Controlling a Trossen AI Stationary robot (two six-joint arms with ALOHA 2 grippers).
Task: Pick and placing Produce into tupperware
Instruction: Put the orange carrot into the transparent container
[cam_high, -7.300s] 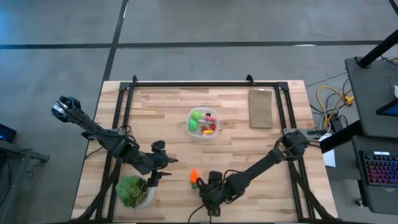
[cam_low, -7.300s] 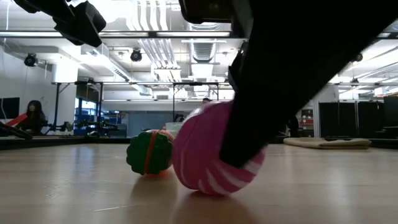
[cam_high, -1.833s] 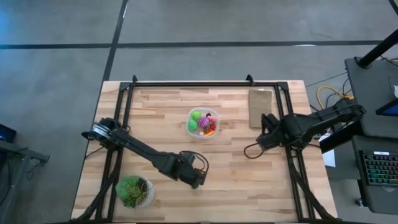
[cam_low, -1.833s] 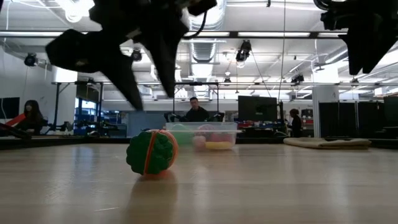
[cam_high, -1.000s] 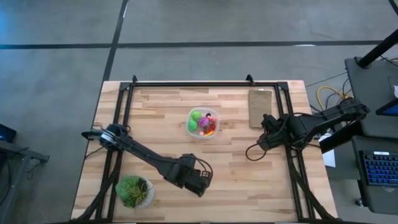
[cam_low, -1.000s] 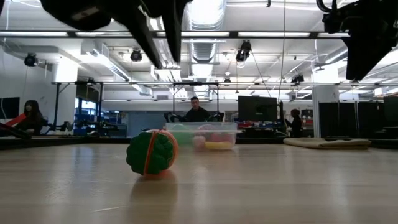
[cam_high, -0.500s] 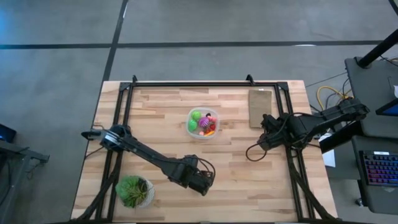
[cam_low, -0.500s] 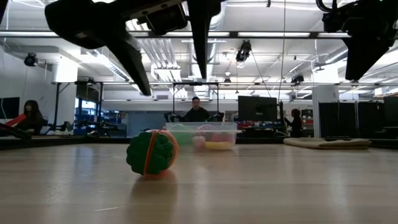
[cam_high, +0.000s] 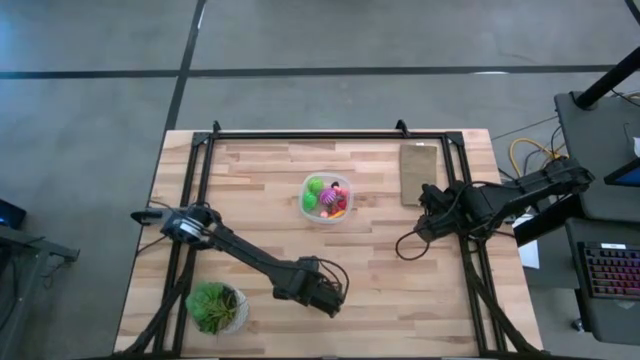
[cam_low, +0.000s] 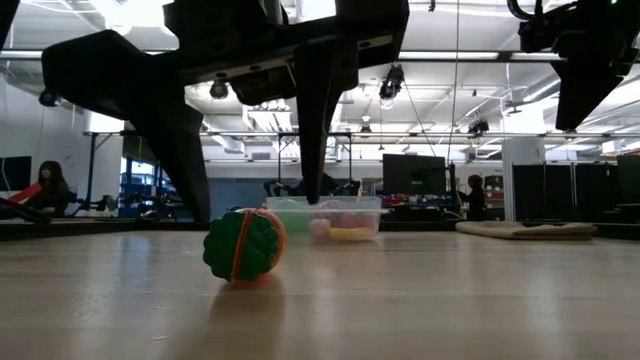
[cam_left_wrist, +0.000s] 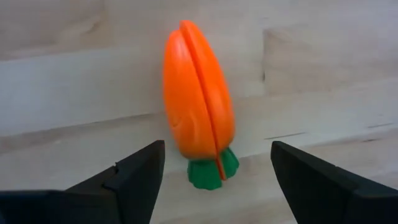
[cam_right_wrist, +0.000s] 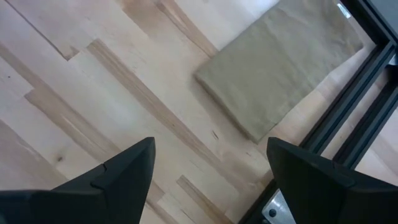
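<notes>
An orange toy carrot (cam_left_wrist: 198, 99) with a green top lies on its side on the wooden table near the front edge. The low view shows it end-on (cam_low: 243, 245). My left gripper (cam_left_wrist: 216, 152) (cam_low: 255, 205) points down over it, open, with one finger on each side of the green end, touching nothing. In the high view this gripper (cam_high: 325, 297) hides the carrot. The clear round tupperware (cam_high: 326, 197) (cam_low: 322, 218) stands mid-table with several bright produce pieces inside. My right gripper (cam_high: 418, 228) (cam_right_wrist: 211, 155) hangs open above bare table at the right.
A folded brown cloth (cam_high: 420, 173) (cam_right_wrist: 280, 68) lies at the back right, close to my right gripper. A leafy green plant in a white pot (cam_high: 215, 307) stands at the front left corner. Black frame rails (cam_high: 330, 133) run along the table's edges.
My left gripper has opened and come down over the carrot, shifting slightly toward the near right. Its fingers now stand on either side of the carrot. The carrot has stayed where it was.
</notes>
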